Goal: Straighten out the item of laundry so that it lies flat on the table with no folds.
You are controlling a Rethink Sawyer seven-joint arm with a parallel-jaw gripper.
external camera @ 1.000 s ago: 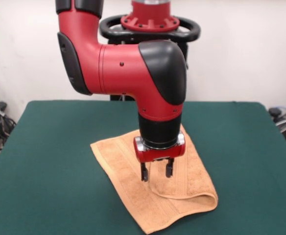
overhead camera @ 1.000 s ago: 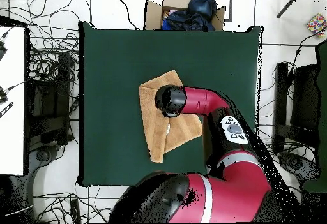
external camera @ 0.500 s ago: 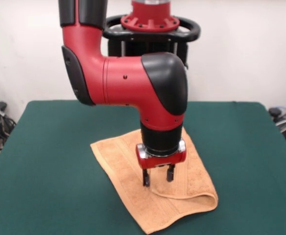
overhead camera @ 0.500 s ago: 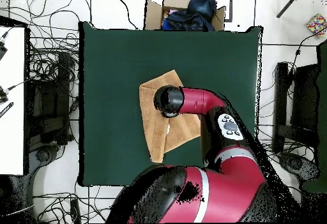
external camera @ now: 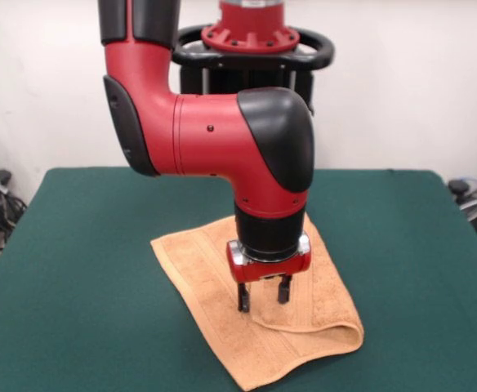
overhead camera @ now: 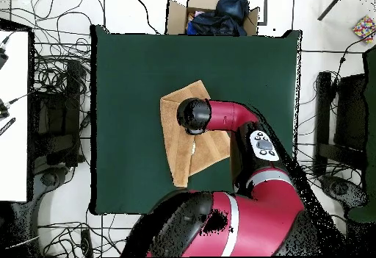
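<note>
From the front camera I saw the gripper point(external camera: 261, 298) pointing straight down over the washcloth point(external camera: 214, 282), its two dark fingers point(external camera: 242, 298) set a moderate way apart with bare space between them, holding nothing. Their tips sat right at the cloth's surface; I could not tell whether they actually touched it. The washcloth lay near the middle of the green table point(external camera: 83, 245), turned like a diamond and folded over on itself: the right part was doubled, with a rounded fold bulging at the near right corner and a loose edge running across just below the fingers. Woven bands showed along the lower left edge.

From the overhead camera the arm's black wrist point(overhead camera: 194, 115) covered the centre of the washcloth point(overhead camera: 175, 141), so the gripper itself was hidden there. The cloth sat roughly mid-table point(overhead camera: 125, 71), well clear of every edge, one layer lying slantwise across another. A small white tag point(overhead camera: 192, 148) showed on it just below the wrist. A cardboard box point(overhead camera: 213, 16) of dark things stood beyond the table's far edge.
</note>
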